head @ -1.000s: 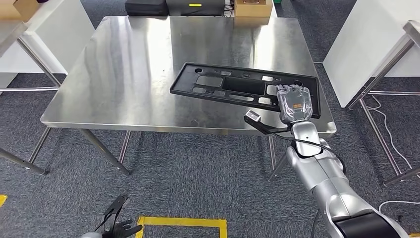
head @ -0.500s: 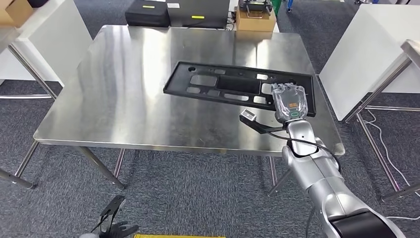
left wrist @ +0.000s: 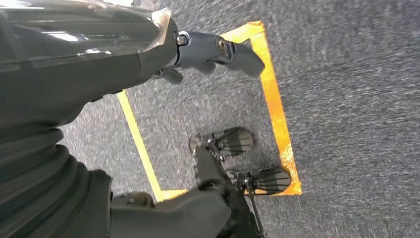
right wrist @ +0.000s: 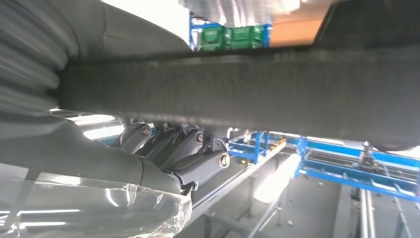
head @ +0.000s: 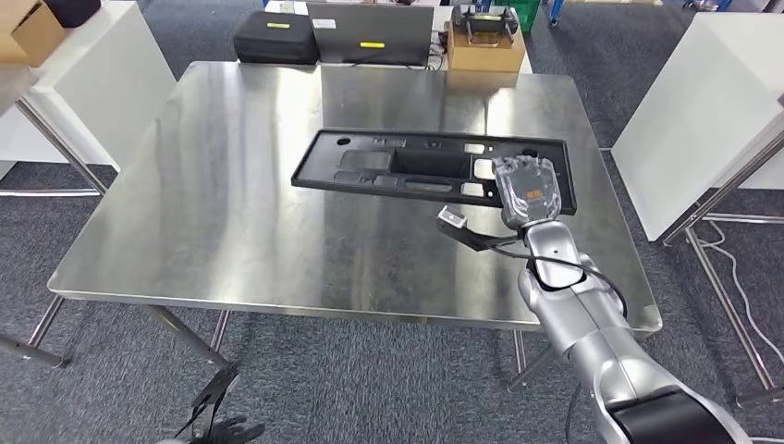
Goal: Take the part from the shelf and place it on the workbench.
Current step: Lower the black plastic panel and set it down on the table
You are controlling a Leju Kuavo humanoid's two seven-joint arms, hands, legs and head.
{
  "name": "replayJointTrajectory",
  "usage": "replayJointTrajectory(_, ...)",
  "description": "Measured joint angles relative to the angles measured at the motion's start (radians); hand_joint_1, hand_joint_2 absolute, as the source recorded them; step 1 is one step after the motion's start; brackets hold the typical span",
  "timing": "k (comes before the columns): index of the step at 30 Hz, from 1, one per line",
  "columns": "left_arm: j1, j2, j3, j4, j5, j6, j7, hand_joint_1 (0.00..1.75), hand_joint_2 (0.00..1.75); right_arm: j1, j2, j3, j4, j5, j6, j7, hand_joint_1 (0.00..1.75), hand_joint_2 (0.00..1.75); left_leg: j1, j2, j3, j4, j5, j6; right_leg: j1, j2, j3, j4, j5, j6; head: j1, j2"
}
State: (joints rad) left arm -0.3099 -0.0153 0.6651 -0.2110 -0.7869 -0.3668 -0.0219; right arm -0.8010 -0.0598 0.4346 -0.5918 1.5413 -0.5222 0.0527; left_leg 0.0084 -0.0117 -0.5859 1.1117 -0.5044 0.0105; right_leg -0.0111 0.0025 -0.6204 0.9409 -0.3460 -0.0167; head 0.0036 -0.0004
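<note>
part: long black flat plastic panel (head: 416,166) with cut-out openings, held over the workbench, its length running side to side; its right end is in the right hand, its left end reaches toward the middle of the surface. whether it touches the surface i cannot tell. in the right wrist view it shows as a dark textured bar (right wrist: 237,84) across the frame.
right hand: (head: 529,190) clamped on the right end of the part, near the right edge of the workbench; the fingers (right wrist: 198,144) curl under the part's edge in the right wrist view.
left hand: (head: 217,416) hangs low beside the body, below the near edge of the workbench, over the carpet; in the left wrist view its fingers (left wrist: 233,141) lie apart and hold nothing.
workbench: bare steel table (head: 231,213), shiny top, thin metal legs.
beyond the far edge: a cardboard box (head: 485,46), a black case (head: 273,42).
floor: grey carpet (left wrist: 356,99) with a yellow tape rectangle (left wrist: 275,109).
</note>
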Motion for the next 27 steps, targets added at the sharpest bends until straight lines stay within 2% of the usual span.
replayJointTrajectory(2,0.001,0.0,0.0,0.0,0.0,0.0,0.0,0.0,1.75,-0.01,0.019,0.001,0.004,-0.002,0.006,-0.007,1.75,1.75,0.004,0.003,-0.087,0.118,-0.048,-0.009,0.001,0.002,0.009,0.001,-0.012,-0.007,-0.001,0.0)
replayJointTrajectory(3,0.002,0.0,0.0,0.0,0.0,0.002,0.0,0.0,1.75,-0.013,0.027,0.001,0.006,-0.003,0.008,-0.008,1.75,1.75,0.007,0.004,-0.121,0.149,-0.065,-0.013,0.001,0.003,0.014,0.003,-0.019,-0.007,-0.001,0.0)
replayJointTrajectory(4,0.003,0.0,0.0,0.0,0.0,0.003,0.0,0.0,1.75,-0.015,0.034,0.001,0.008,-0.004,0.011,-0.009,1.75,1.75,0.011,0.006,-0.138,0.147,-0.065,-0.017,0.0,0.004,0.02,0.005,-0.027,-0.005,-0.001,0.0)
replayJointTrajectory(5,0.003,0.001,0.0,0.0,0.0,0.007,0.002,0.0,1.75,-0.016,0.041,0.001,0.012,-0.006,0.012,-0.012,1.75,1.75,0.014,0.007,-0.138,0.112,-0.041,-0.02,0.0,0.005,0.029,0.008,-0.036,-0.002,-0.001,0.0)
replayJointTrajectory(7,0.003,0.003,0.0,0.0,-0.005,0.028,0.017,0.0,1.75,-0.019,0.055,0.0,0.02,-0.012,0.016,-0.017,1.75,1.75,0.021,0.012,-0.106,-0.019,0.059,-0.025,-0.002,0.006,0.045,0.018,-0.057,0.008,-0.001,0.0)
replayJointTrajectory(9,0.003,0.006,-0.001,0.001,-0.014,0.058,0.041,0.0,1.75,-0.024,0.071,-0.002,0.028,-0.021,0.023,-0.022,1.75,1.75,0.02,0.013,-0.079,-0.108,0.122,-0.017,0.001,0.008,0.049,0.028,-0.074,0.02,-0.002,0.0)
replayJointTrajectory(11,0.003,0.009,-0.001,0.001,-0.019,0.074,0.061,0.0,1.75,-0.027,0.081,-0.004,0.034,-0.029,0.037,-0.028,1.75,1.75,0.014,0.011,-0.074,-0.118,0.129,-0.004,0.006,0.01,0.045,0.032,-0.082,0.03,-0.002,0.0)
replayJointTrajectory(12,0.004,0.011,-0.001,0.001,-0.02,0.076,0.068,0.0,1.75,-0.028,0.083,-0.006,0.038,-0.033,0.046,-0.032,1.75,1.75,0.012,0.009,-0.072,-0.117,0.136,-0.002,0.007,0.01,0.045,0.034,-0.084,0.032,-0.002,0.0)
replayJointTrajectory(15,0.003,0.013,-0.001,0.002,-0.019,0.069,0.074,0.0,1.75,-0.027,0.088,-0.013,0.05,-0.046,0.07,-0.042,1.75,1.75,0.006,0.0,-0.074,-0.117,0.139,0.0,0.008,0.009,0.047,0.031,-0.085,0.032,-0.001,0.0)
replayJointTrajectory(19,0.003,0.015,-0.001,0.002,-0.019,0.07,0.075,0.0,1.75,-0.029,0.095,-0.029,0.065,-0.068,0.098,-0.051,1.75,1.75,0.002,-0.007,-0.074,-0.118,0.133,0.008,0.008,0.005,0.052,0.02,-0.086,0.032,-0.001,0.0)
replayJointTrajectory(24,0.003,0.015,-0.001,0.002,-0.022,0.078,0.093,0.0,1.75,-0.04,0.102,-0.073,0.091,-0.154,0.231,-0.069,1.75,1.75,0.0,-0.008,-0.074,-0.118,0.133,0.016,0.008,0.005,0.053,0.016,-0.088,0.035,-0.001,0.0)
replayJointTrajectory(27,0.004,0.016,-0.001,0.002,-0.022,0.077,0.094,0.0,1.75,-0.049,0.105,-0.109,0.105,-0.192,0.302,-0.07,1.75,1.75,0.0,-0.008,-0.074,-0.118,0.134,0.018,0.008,0.005,0.053,0.016,-0.084,0.04,-0.002,0.0)
